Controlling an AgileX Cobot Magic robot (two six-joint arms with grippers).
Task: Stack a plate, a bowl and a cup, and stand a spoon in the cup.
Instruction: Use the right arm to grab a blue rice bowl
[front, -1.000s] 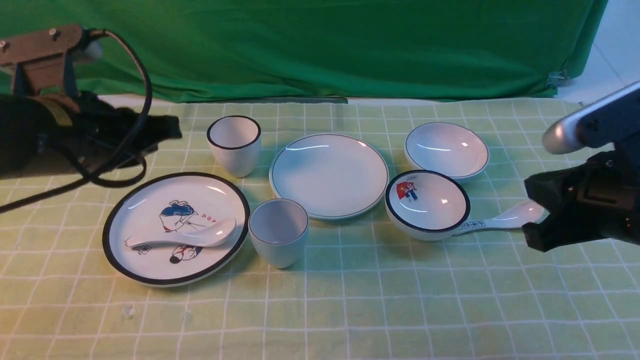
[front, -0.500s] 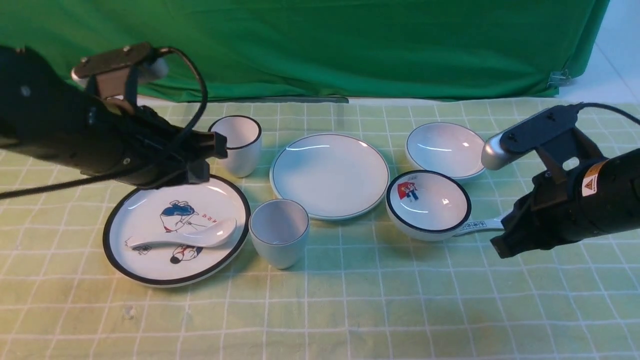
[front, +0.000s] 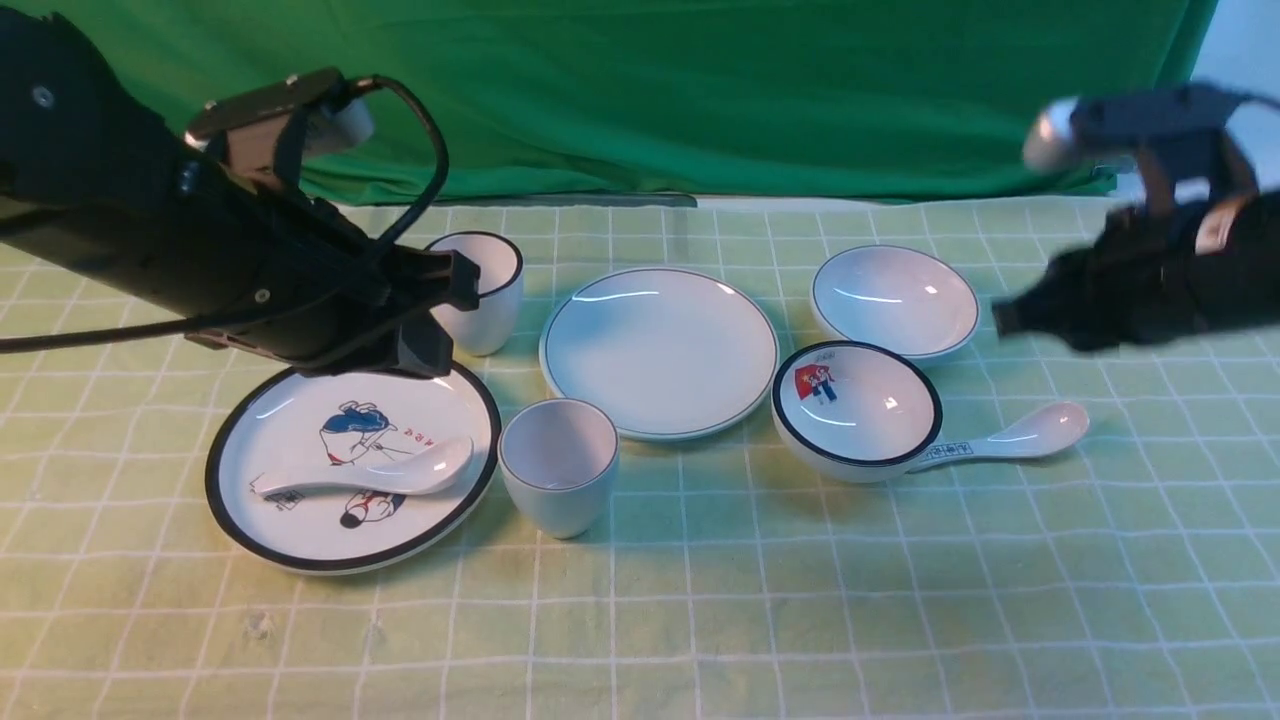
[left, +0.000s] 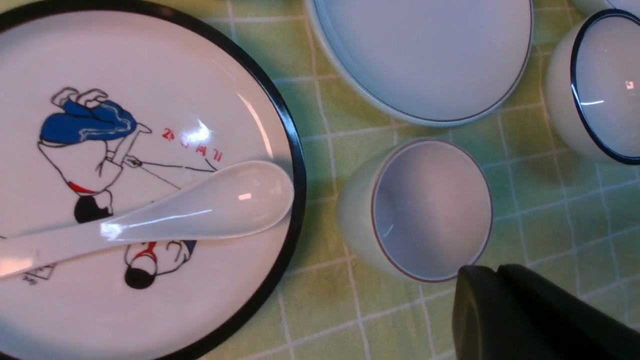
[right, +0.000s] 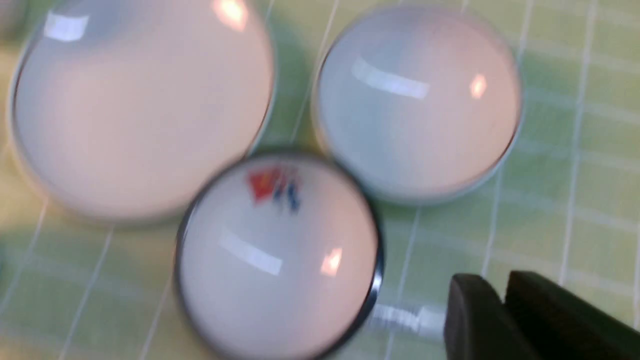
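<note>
Hovering with its fingers pressed together on nothing, the left gripper hangs over the far edge of the cartoon plate and partly covers the thick-rimmed cup. The spoon lies flat on that plate, scoop end toward the thin-rimmed cup, which stands upright just beside the plate's rim. Behind the cup, mid-cloth, lies the plate, bare. The right gripper is blurred in the air just right of the bowl; whether its fingers are parted cannot be told. The bowl sits just behind the figure bowl, against which the marked spoon lies.
</note>
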